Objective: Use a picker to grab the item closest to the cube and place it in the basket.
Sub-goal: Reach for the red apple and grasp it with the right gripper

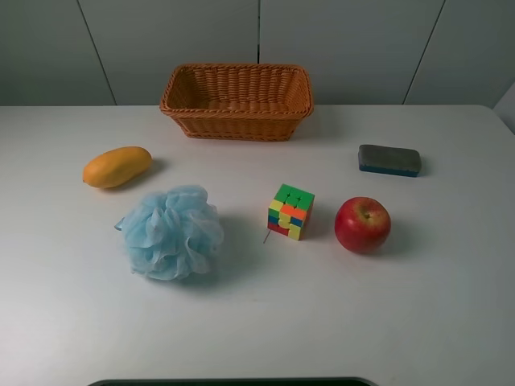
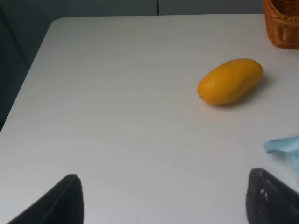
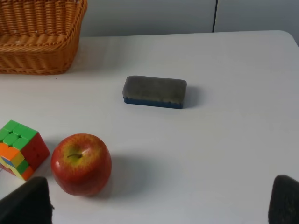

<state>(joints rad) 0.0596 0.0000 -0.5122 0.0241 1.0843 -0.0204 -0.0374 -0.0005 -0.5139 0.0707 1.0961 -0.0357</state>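
A multicoloured cube sits on the white table, right of centre. A red apple stands just right of it, a short gap apart, and is the nearest item to it. Both show in the right wrist view: the apple and the cube. A woven orange basket stands empty at the back centre. Neither gripper shows in the exterior high view. My left gripper is open and empty over the table's left part. My right gripper is open and empty, short of the apple.
A yellow mango lies at the left and also shows in the left wrist view. A light blue bath sponge sits left of the cube. A grey-and-blue eraser lies at the right, behind the apple.
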